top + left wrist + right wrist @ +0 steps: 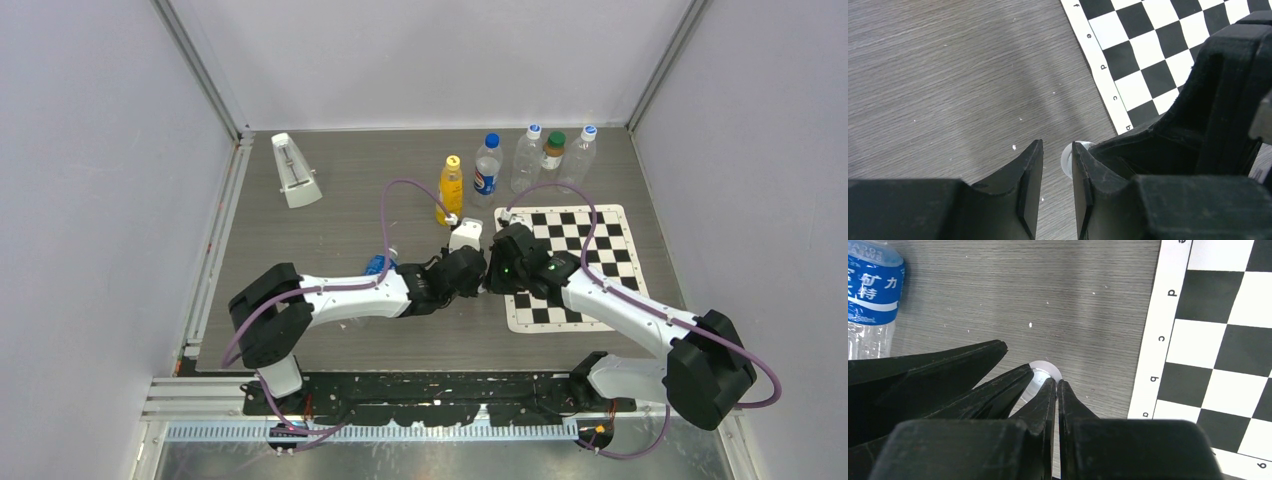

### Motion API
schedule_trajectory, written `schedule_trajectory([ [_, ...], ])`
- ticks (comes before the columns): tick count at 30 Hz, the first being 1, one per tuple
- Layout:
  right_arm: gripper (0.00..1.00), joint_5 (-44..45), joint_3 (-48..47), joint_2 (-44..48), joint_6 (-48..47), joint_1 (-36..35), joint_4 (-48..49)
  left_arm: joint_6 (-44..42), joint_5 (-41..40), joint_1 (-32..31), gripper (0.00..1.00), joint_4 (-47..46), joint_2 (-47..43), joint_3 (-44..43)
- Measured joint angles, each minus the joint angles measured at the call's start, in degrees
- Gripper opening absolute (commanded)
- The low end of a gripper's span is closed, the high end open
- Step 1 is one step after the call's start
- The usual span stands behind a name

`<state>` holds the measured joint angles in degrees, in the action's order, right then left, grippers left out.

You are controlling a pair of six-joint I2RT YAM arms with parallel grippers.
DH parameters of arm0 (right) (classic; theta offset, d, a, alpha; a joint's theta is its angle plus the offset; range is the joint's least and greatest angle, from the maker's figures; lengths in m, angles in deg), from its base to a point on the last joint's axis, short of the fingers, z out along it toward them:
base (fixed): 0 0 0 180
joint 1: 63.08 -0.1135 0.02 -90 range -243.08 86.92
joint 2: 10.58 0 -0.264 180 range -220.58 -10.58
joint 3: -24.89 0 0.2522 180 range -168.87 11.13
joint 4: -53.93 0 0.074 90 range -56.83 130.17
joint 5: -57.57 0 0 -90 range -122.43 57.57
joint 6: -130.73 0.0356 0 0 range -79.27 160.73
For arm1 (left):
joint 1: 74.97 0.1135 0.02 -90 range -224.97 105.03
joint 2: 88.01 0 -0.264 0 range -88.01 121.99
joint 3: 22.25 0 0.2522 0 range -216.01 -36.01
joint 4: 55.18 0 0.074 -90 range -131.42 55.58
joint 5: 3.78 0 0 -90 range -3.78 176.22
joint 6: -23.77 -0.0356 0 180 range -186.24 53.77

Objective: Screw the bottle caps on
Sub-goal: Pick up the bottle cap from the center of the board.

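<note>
A small white cap (1044,371) is just left of the chessboard mat; it also shows in the left wrist view (1066,159). My right gripper (1057,386) is shut, with its tips at the cap's rim; I cannot tell if it pinches the rim. My left gripper (1054,160) is open by a narrow gap with nothing between its pads, and the cap sits just behind its right finger (1079,172). In the top view both grippers (478,272) (496,270) meet over the cap and hide it. A yellow cap (453,160) and a blue cap (491,140) sit on upright bottles.
A clear bottle with a blue label (872,290) lies on the table under the left arm (378,265). Several upright bottles stand at the back, one with a dark green cap (556,139). The chessboard mat (610,235) lies at the right. A white metronome-like object (296,170) stands at the back left.
</note>
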<state>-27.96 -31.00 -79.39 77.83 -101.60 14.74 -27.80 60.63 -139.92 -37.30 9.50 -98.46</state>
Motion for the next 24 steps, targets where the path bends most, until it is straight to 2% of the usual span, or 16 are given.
schedule_trajectory([
  [9,0.01,0.44,0.0,0.0,-0.48,-0.13,-0.48,-0.11,0.44,-0.42,0.29,0.61,0.0,-0.02],
  [19,0.0,1.49,0.0,0.0,-0.57,-0.26,-0.31,0.31,4.5,-0.85,0.29,1.53,0.0,-0.02],
  [24,0.01,1.68,0.0,-0.04,-0.57,-0.26,-0.26,0.61,4.83,-0.94,0.25,1.55,0.0,-0.02],
])
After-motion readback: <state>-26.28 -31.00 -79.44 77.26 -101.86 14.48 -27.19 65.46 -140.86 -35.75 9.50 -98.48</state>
